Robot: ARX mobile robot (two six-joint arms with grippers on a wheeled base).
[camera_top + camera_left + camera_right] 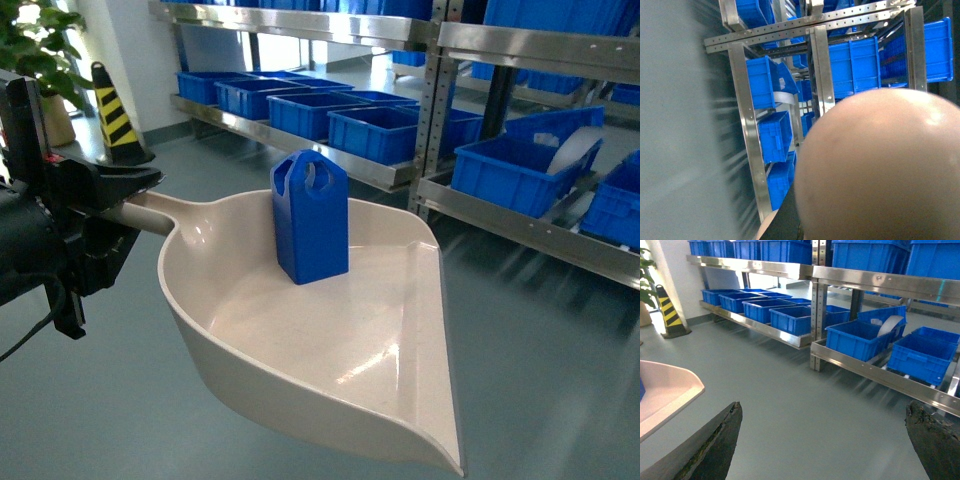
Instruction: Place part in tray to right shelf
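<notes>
Left gripper [110, 205] clamps the handle of the cream tray [400, 400] — held above the grey floor [540, 340]. Blue part [311, 217] stands upright inside it. Right shelf [520, 225] beyond carries blue crates [520, 165].

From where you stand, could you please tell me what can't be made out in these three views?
- Left end effector: head view shows it at the tray handle, but the grip itself is hidden by its own dark body.
- Left wrist view: the tray's pale underside fills the lower right of the frame, hiding the part; the shelving is sharp.
- Right end effector: only two fingertips show, spread apart, holding nothing.
- White object in a crate: too small to identify.
</notes>
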